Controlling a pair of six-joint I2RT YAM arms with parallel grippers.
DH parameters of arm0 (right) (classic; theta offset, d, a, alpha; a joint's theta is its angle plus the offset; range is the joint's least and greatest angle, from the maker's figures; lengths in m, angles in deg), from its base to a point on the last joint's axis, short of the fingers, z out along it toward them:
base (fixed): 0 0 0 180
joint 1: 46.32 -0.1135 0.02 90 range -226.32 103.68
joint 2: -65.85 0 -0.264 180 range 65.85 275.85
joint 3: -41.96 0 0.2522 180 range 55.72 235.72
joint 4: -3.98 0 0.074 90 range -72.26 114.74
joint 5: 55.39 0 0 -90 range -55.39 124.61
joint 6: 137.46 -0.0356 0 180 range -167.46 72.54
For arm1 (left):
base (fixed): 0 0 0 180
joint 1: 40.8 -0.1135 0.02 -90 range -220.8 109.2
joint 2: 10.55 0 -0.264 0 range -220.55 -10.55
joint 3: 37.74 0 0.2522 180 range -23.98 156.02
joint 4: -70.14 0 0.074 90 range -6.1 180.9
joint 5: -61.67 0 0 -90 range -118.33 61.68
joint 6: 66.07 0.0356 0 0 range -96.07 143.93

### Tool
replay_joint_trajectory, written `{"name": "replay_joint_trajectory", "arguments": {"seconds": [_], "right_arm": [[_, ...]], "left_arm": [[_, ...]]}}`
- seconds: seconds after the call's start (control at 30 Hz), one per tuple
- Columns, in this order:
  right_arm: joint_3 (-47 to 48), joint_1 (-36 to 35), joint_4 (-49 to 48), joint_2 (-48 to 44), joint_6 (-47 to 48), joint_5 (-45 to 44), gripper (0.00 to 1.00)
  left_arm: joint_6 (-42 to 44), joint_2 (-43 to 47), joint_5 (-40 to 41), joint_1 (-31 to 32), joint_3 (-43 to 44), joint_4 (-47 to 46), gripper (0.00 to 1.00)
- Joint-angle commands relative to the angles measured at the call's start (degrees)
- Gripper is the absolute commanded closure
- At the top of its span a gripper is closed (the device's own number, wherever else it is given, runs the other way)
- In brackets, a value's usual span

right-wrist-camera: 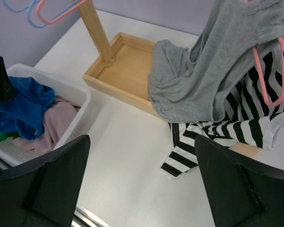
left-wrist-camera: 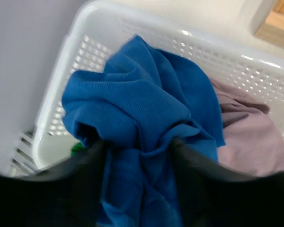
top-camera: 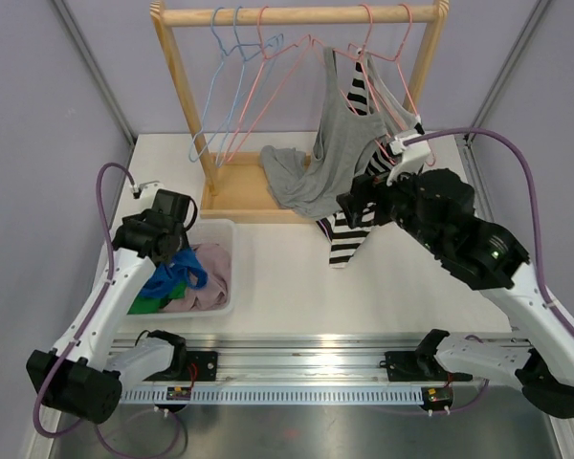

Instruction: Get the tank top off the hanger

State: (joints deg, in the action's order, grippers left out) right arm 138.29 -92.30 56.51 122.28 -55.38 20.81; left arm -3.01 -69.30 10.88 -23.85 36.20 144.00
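A grey tank top hangs from a pink hanger on the wooden rack, its hem pooled on the rack's base. A black-and-white striped top hangs behind it and trails onto the table. My right gripper is open and empty, raised in front of the striped top; its wrist view shows the grey top, striped top and hanger ahead of the gripper. My left gripper is opening around a blue garment over the white basket.
The basket also holds a mauve garment and a bit of green cloth. Empty blue and pink hangers hang on the rack's left. The rack's wooden base tray sits behind the basket.
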Motion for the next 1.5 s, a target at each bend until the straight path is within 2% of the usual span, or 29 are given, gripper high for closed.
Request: {"name": "replay_joint_trajectory", "arguments": {"seconds": [0.0, 0.1, 0.13, 0.17, 0.37, 0.57, 0.63, 0.67, 0.8, 0.9, 1.0, 1.13, 1.2, 1.33, 1.37, 1.47], "right_arm": [[3.56, -0.34, -1.85, 4.21, 0.89, -7.63, 0.01], [5.93, -0.26, -3.86, 7.03, 2.29, -17.02, 0.0], [8.55, 0.09, -3.96, 8.16, 2.73, -21.66, 0.01], [10.32, 0.71, -3.0, 10.61, 3.26, -22.14, 0.01], [27.28, 10.99, 3.58, 21.24, 4.58, -8.62, 0.01], [41.43, 17.39, 7.37, 31.81, 10.11, -3.97, 0.02], [46.86, 18.81, 8.34, 36.27, 10.64, -0.71, 0.07], [48.64, 20.04, 9.39, 37.69, 11.6, 0.17, 0.14], [56.9, 22.85, 11.86, 44.29, 11.88, 3.59, 0.31], [60.43, 24.09, 13.0, 47.72, 11.44, 7.55, 0.39], [61.22, 24.09, 13.09, 49.92, 11.79, 9.93, 0.45], [62.19, 24.09, 13.44, 51.42, 11.53, 14.84, 0.68], [62.28, 24.0, 13.36, 51.51, 11.18, 15.82, 0.72], [62.28, 24.0, 13.01, 51.51, 11.18, 15.56, 0.88], [62.37, 23.92, 13.09, 51.42, 11.18, 16.0, 0.96], [64.47, 23.13, 13.18, 51.33, 10.21, 17.58, 1.0]], "left_arm": [[-0.12, -2.34, -7.12, -2.35, -0.77, -3.93, 0.23], [-1.36, -0.07, -6.33, -3.5, -1.65, -3.76, 0.01], [-1.36, 1.77, -6.16, -3.85, -1.04, -3.5, 0.01], [-1.45, 2.66, -5.98, -3.85, -0.51, -3.15, 0.01], [1.36, 10.99, -13.17, -3.85, 7.29, 0.46, 0.01], [6.63, 20.84, -31.88, -3.85, 10.83, -3.22, 0.01], [7.42, 22.26, -38.04, -3.85, 11.27, -3.49, 0.01], [7.6, 22.79, -39.36, -3.85, 11.45, -3.76, 0.01], [9.18, 25.51, -51.47, -3.85, 11.01, -4.55, 0.01], [10.06, 28.14, -56.14, -3.85, 9.87, -5.95, 0.01], [10.41, 28.77, -57.83, -3.85, 8.9, -6.92, 0.01], [10.42, 28.16, -58.1, -3.85, 7.85, -7.1, 0.01], [10.59, 27.8, -58.45, -3.85, 7.32, -7.36, 0.01], [10.5, 27.01, -60.11, -3.85, 5.91, -8.59, 0.01], [10.24, 26.93, -60.64, -3.85, 5.48, -9.37, 0.01], [8.93, 26.57, -62.14, -3.85, 4.51, -10.96, 0.01]]}}
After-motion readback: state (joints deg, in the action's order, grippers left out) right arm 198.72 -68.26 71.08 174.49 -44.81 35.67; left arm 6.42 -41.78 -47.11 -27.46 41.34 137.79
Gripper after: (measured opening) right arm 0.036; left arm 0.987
